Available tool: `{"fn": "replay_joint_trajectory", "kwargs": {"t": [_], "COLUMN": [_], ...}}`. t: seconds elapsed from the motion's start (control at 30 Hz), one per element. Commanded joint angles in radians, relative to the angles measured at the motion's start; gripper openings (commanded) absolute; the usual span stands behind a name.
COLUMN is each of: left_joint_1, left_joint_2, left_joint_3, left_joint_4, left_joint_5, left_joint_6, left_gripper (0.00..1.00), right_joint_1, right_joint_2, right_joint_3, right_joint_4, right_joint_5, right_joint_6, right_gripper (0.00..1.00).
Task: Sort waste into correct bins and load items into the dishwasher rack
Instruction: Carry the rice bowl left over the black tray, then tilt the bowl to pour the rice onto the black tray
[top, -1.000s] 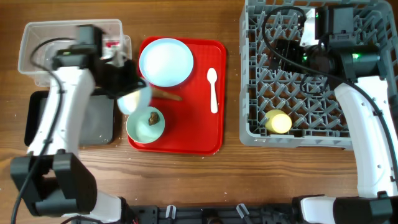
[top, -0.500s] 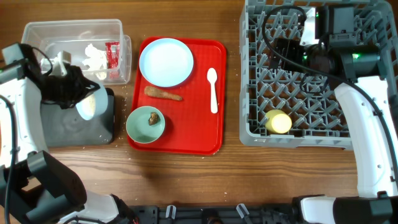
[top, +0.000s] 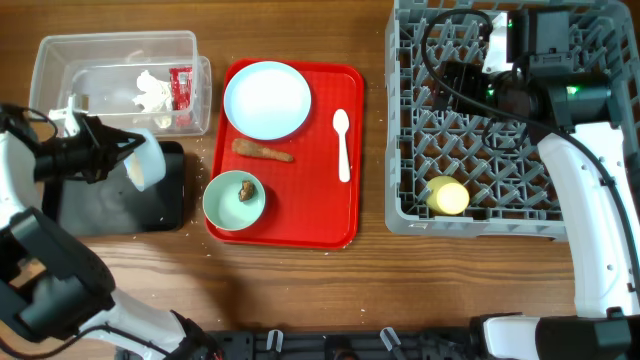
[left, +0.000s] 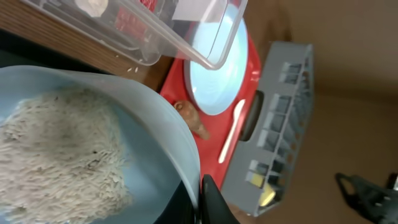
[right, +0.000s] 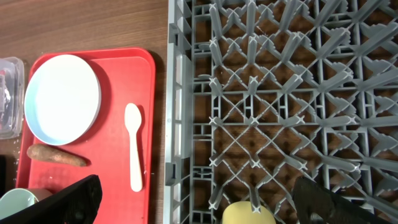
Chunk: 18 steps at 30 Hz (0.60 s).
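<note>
My left gripper (top: 128, 152) is shut on the rim of a pale blue-green bowl (top: 146, 163), holding it tilted on its side over the black tray (top: 110, 205). In the left wrist view the jaws (left: 202, 199) pinch the bowl's rim and white rice (left: 59, 155) lies inside. A second bowl (top: 234, 198) with a brown lump (top: 246, 190) sits on the red tray (top: 300, 225), along with the plate (top: 266, 100), the orange-brown stick (top: 262, 150) and the white spoon (top: 342, 143). My right gripper (right: 199, 199) is open and empty above the rack (top: 500, 150), where the yellow cup (top: 448, 196) lies.
The clear tub (top: 60, 60) at the back left holds crumpled tissue (top: 152, 90) and the red-and-white wrapper (top: 181, 85). A few rice grains lie on the wood round the black tray. The rack fills the right side.
My left gripper has carried the rice bowl leftward from the red tray's edge to above the black tray and tipped it onto its side. The right arm has not moved.
</note>
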Motion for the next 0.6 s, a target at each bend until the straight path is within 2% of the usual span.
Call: {"fn": "replay_joint_trajectory", "kwargs": {"t": [0.0,0.33,0.57], "left_joint_1": [0.052,0.166,0.182], "left_joint_2": [0.044,0.12,0.123], "left_joint_3": [0.01,0.005,0.005], "left_joint_4": [-0.009,-0.012,-0.016], "left_joint_5": [0.133,0.361,0.554], "left_joint_6": [0.047,0.047,0.034], "left_gripper": [0.04,0.04,0.04], "right_joint_1": [0.004,0.004,0.004], "right_joint_2": [-0.005,-0.005,-0.005], "right_joint_3": [0.009,0.009,0.009], "right_joint_4": [0.004,-0.003,-0.023], "right_joint_5": [0.016,0.016,0.016], "right_joint_6": [-0.009,-0.009,-0.01], "right_gripper": [1.0,1.0,1.0]}}
